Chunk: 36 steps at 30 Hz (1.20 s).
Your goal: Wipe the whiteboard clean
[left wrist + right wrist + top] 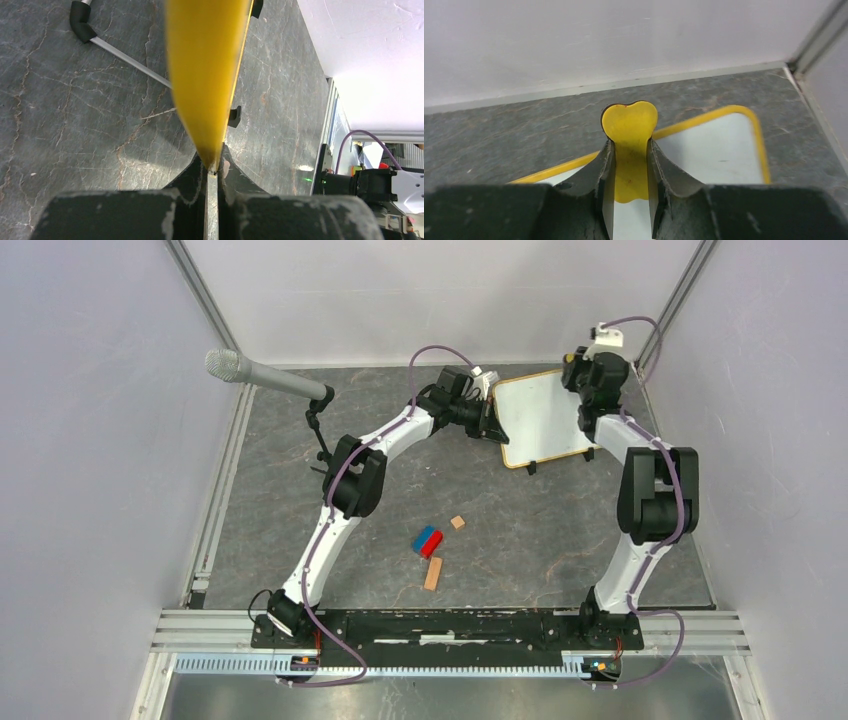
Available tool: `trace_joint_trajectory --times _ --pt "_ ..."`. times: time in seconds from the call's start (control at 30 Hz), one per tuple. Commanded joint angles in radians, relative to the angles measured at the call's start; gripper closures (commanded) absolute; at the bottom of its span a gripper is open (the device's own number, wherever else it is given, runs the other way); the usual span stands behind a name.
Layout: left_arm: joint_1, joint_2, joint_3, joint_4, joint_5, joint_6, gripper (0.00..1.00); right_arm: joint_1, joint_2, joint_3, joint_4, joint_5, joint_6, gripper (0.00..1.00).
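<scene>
Right jaws are clamping a yellow pad over the whiteboard, left jaws are pinching its edge; board is looking already clean.

Far-L corner: mic on stand; whiteboard's support rod low over table nr L gripper. Far-R: whiteboard, L gripper pinching its L edge, R gripper over its R side w/ yellow heart-shaped piece betw fingers; back & R walls close. Ctr-near: four blocks clustered. Open table betw blocks & board, also near-R.
</scene>
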State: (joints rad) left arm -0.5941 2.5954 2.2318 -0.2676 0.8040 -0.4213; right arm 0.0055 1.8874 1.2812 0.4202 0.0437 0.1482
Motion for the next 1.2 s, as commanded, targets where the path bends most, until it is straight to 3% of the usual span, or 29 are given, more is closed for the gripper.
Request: trace_joint_trajectory --times 0.0,0.33,0.8,1.17 --pt "-0.006 0.051 0.008 -0.107 -0.032 0.064 0.98 -0.118 0.067 -0.002 -0.067 0.0 0.074 0.92" --pt "-0.004 0.054 0.011 -0.108 -0.032 0.064 0.98 -0.153 0.07 -0.031 -0.086 -0.02 0.101 0.92" --pt "-0.004 0.055 0.014 -0.107 -0.038 0.061 0.98 0.274 -0.015 -0.124 -0.081 0.028 -0.036 0.92" --pt "-0.004 0.048 0.008 -0.108 -0.042 0.062 0.98 0.266 -0.099 -0.296 -0.04 0.089 -0.02 0.92"
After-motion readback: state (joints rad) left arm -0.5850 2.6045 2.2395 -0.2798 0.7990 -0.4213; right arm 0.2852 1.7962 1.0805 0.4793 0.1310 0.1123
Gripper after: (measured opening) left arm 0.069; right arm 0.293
